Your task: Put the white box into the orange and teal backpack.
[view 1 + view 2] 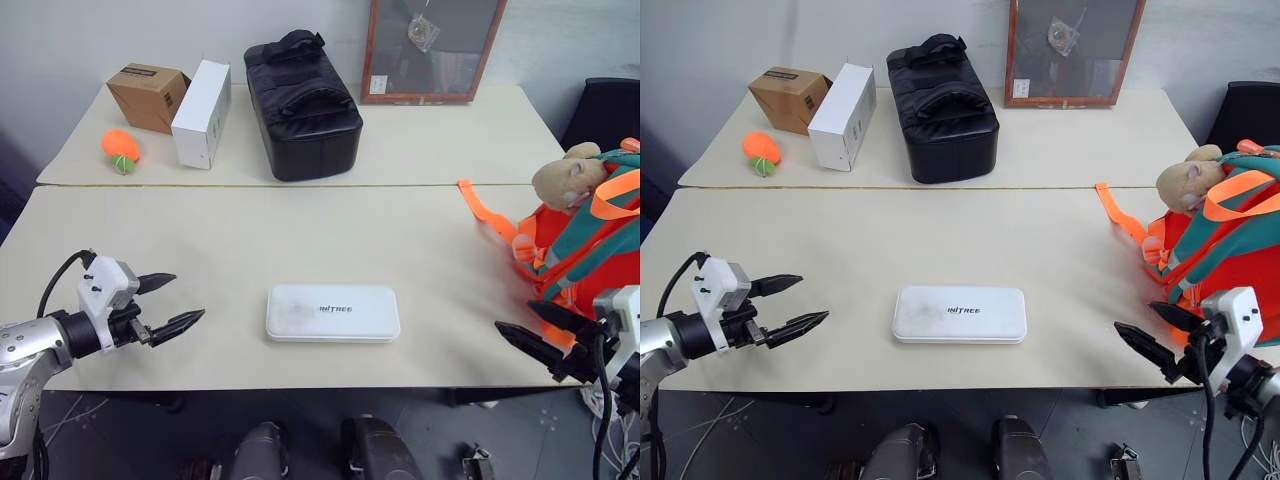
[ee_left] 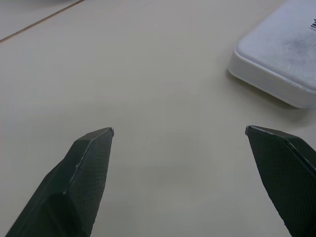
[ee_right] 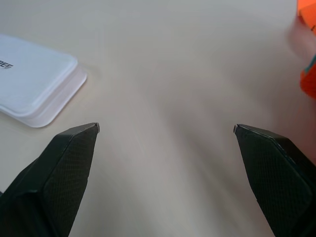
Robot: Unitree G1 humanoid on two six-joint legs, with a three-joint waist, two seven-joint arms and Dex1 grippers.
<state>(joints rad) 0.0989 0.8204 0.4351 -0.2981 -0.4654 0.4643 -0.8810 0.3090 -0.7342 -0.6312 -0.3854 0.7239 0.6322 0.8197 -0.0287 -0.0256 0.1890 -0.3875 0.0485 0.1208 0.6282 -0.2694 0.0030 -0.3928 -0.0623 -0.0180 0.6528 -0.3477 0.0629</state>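
The white box [image 1: 333, 313] lies flat on the near table by its front edge, dark lettering on top; its corner shows in the left wrist view [image 2: 281, 69] and in the right wrist view [image 3: 34, 81]. The orange and teal backpack [image 1: 590, 245] stands at the table's right end with a tan plush toy [image 1: 572, 177] on it. My left gripper [image 1: 175, 303] hovers open, left of the box and apart from it, nothing between its fingers. My right gripper [image 1: 530, 328] is open and empty, right of the box, just in front of the backpack.
On the far table stand a black padded bag [image 1: 301, 103], a plain white carton [image 1: 201, 113], a brown cardboard box [image 1: 147, 96] and an orange ball [image 1: 120, 147]. A framed picture [image 1: 430, 48] leans on the wall. An orange strap [image 1: 487, 213] trails from the backpack across the table.
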